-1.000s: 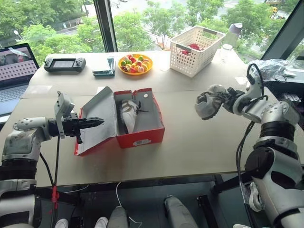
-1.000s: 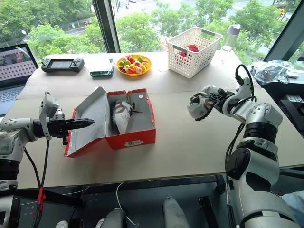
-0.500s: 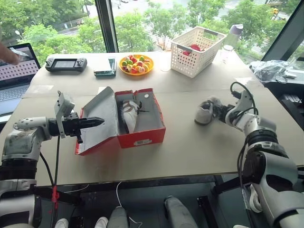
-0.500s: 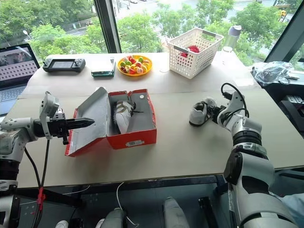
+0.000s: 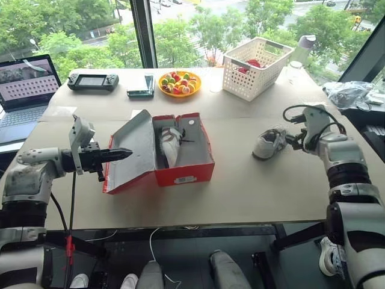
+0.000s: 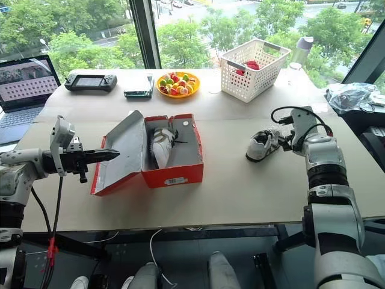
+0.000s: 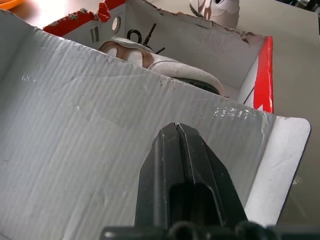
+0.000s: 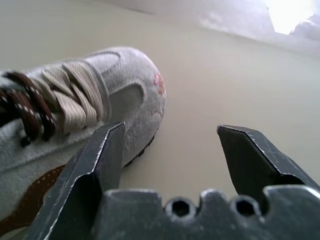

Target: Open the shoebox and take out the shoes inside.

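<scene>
Grey-white arms, black claws (image 5: 123, 153)

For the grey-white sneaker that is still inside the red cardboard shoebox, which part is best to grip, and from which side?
Probably the heel collar of the grey-white sneaker, reached from above. It lies lengthwise along the open red cardboard shoebox beside the lid-side wall, so the walls block any sideways approach, and the open top is the free way in.

Pale beige counter (image 5: 240, 180) set against a big window (image 5: 198, 24), dark frame post (image 5: 144, 30), green trees outside in daylight, dark floor (image 5: 180, 265) underneath.
</scene>
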Controlling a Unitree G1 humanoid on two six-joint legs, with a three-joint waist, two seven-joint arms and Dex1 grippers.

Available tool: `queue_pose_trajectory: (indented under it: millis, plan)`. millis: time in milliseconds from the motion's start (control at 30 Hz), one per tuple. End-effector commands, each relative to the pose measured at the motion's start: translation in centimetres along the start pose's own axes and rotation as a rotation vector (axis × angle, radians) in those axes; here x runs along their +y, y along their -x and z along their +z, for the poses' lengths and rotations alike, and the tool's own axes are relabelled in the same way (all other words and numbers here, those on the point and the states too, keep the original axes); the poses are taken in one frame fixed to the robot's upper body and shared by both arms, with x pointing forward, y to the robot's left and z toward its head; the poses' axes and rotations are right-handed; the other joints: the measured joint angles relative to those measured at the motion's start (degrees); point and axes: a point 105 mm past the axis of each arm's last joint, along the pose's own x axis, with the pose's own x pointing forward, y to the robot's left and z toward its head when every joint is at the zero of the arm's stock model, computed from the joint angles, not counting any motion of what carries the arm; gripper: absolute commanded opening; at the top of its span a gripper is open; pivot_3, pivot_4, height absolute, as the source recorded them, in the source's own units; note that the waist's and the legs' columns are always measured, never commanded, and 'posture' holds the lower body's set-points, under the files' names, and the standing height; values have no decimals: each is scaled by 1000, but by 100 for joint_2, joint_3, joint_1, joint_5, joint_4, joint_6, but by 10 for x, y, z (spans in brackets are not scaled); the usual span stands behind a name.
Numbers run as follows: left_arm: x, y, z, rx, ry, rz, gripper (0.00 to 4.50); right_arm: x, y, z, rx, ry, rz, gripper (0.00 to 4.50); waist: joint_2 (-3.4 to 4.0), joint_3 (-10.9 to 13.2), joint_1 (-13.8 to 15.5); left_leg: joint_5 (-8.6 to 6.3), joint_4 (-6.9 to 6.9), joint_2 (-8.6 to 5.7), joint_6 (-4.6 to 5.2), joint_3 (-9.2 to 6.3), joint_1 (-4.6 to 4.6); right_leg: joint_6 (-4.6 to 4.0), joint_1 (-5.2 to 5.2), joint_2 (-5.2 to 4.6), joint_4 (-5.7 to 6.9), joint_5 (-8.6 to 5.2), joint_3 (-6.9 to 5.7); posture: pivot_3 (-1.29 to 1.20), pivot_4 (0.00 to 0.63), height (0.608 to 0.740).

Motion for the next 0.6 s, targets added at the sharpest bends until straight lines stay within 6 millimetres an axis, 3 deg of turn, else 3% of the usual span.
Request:
queue_pose_trajectory:
  millis: [33,133,267,367,500,600]
  plan:
    - [-1,3,13,-28,-37,5,0,17,64,109,-284,131,152,3581,32,19,-10,0,-2,1,0,0,0,-1,-3,1,2,-2,0,0,150,740]
    - [-1,4,13,-27,-38,8,0,54,88,132,-354,90,341,3581,37,22,-9,-1,-13,10,1,-1,4,-13,-13,9,19,-19,-4,0,150,740]
    - [-1,3,13,-29,-37,9,0,150,130,165,-460,-148,839,3581,28,16,-40,-1,-6,15,1,-5,6,-16,-4,11,19,-22,-11,0,150,740]
    - [-2,-1,12,-33,-34,1,0,207,125,156,-314,-356,1016,3581,28,16,-40,0,4,14,2,-6,4,-13,-6,11,34,-12,-10,0,150,740]
    - [-3,-5,11,-38,-32,-7,0,229,100,134,-164,-394,894,3581,19,11,137,9,12,14,4,-17,-14,-16,-7,5,36,-9,-34,0,150,740]
    - [-2,-6,10,-44,-29,-1,0,237,96,126,-160,-295,810,4337,12,7,223,10,21,9,2,-17,-40,-6,-7,-2,6,-5,-34,0,150,740]
